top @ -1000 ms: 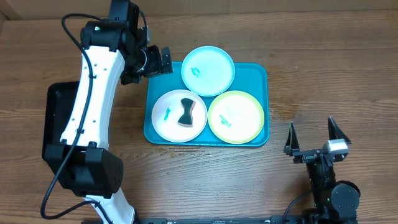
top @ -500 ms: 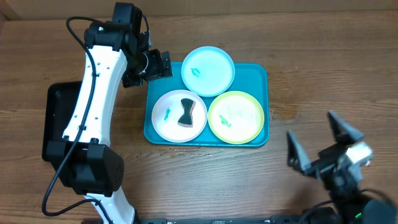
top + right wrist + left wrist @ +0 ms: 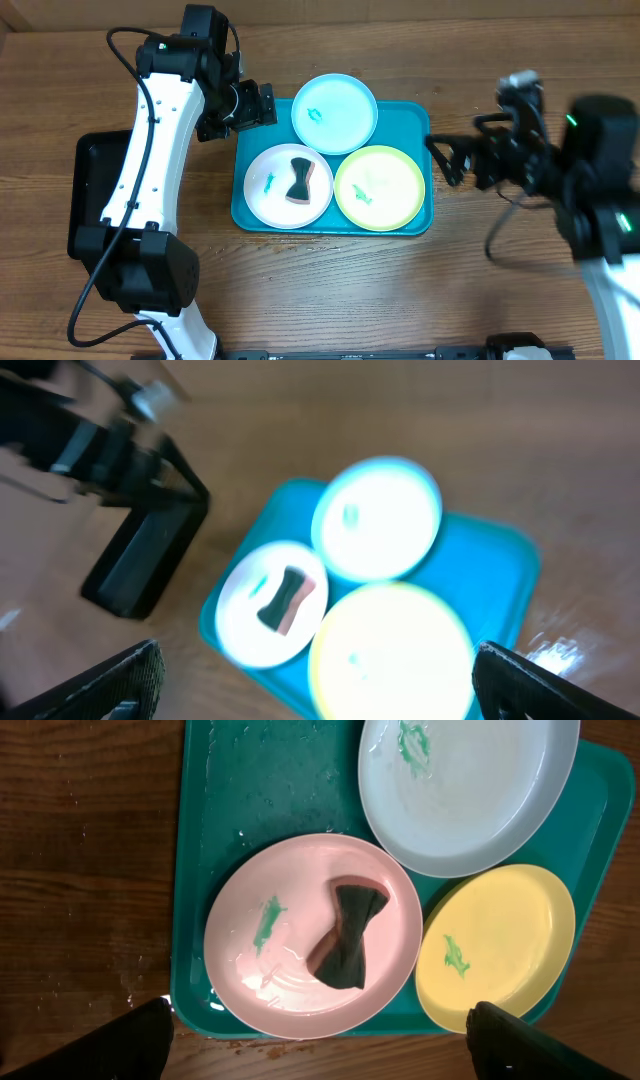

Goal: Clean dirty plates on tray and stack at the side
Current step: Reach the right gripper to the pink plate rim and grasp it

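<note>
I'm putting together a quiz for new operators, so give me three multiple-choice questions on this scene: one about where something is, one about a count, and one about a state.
1. Where does the sponge lie?
A. on the white plate
B. on the bare table
C. in the black tray

2. How many plates sit on the turquoise tray?
A. two
B. three
C. four

3. How does the left tool stand?
A. shut on the sponge
B. shut on a plate's rim
C. open, holding nothing

Answers:
1. A, the dark sponge rests in the middle of the white plate.
2. B, the white plate, the pale blue plate and the yellow-green plate are there.
3. C, its fingers are spread at the tray's far left corner with nothing between them.
</note>
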Tool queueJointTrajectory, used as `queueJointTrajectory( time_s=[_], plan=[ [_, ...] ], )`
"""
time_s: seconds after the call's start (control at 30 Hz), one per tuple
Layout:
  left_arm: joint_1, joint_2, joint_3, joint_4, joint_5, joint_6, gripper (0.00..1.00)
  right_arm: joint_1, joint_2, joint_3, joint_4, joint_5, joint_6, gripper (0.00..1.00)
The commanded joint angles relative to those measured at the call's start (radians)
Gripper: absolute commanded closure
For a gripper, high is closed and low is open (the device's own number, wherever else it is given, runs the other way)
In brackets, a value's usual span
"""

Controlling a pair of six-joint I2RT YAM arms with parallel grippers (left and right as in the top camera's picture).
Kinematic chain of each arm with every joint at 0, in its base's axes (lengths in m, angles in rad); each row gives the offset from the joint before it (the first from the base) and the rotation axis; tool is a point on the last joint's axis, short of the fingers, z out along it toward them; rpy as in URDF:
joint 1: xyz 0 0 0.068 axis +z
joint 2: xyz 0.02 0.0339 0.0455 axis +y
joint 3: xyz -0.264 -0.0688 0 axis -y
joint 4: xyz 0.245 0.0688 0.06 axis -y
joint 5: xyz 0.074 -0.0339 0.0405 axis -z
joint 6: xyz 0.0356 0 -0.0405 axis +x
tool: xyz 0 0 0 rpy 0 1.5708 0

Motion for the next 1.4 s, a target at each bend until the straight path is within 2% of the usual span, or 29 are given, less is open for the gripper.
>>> queueJointTrajectory(
  time_s=[0.0,0.1,0.17,0.27,0.33,0.37,0.4,0.5,0.67,0.83,0.93,1.37],
  plan=[
    [-0.006,0.011,0.003,-0.002,-0.002,-0.003,0.06,0.032,0.126,0.048,-0.051,0.010,0.136,0.03],
    [-0.006,0.011,0.003,0.001,-0.002,-0.003,0.06,0.091,0.308,0.173,-0.245,0.121,0.142,0.02],
    [-0.006,0.011,0.003,0.002,-0.002,-0.003,0.07,0.118,0.374,0.211,-0.251,0.112,0.147,0.00],
    [-0.006,0.013,0.003,0.004,-0.002,-0.003,0.10,0.160,0.430,0.210,-0.155,0.012,0.151,0.00],
    [-0.006,0.015,0.003,0.004,-0.002,-0.003,0.10,0.191,0.460,0.210,-0.082,-0.050,0.151,0.08],
    [-0.006,0.017,0.002,0.004,-0.002,-0.003,0.10,0.232,0.495,0.209,-0.005,-0.051,0.151,0.16],
    [-0.006,0.018,0.002,0.004,-0.002,-0.003,0.11,0.254,0.514,0.209,0.032,-0.022,0.158,0.25],
    [-0.006,0.021,0.002,0.004,-0.002,-0.003,0.11,0.321,0.586,0.209,0.132,0.109,0.254,0.27],
    [-0.006,0.021,0.001,0.004,-0.002,-0.003,0.11,0.423,0.710,0.209,0.269,0.251,0.259,0.31],
    [-0.006,0.021,0.001,0.000,-0.002,-0.003,0.11,0.504,0.805,0.209,0.312,0.467,0.259,0.32],
    [-0.006,0.021,0.001,-0.001,-0.002,-0.003,0.11,0.523,0.845,0.209,0.317,0.472,0.265,0.38],
    [-0.006,0.021,0.001,-0.003,-0.002,-0.003,0.11,0.547,0.943,0.208,0.283,0.475,0.281,0.45]
  ],
)
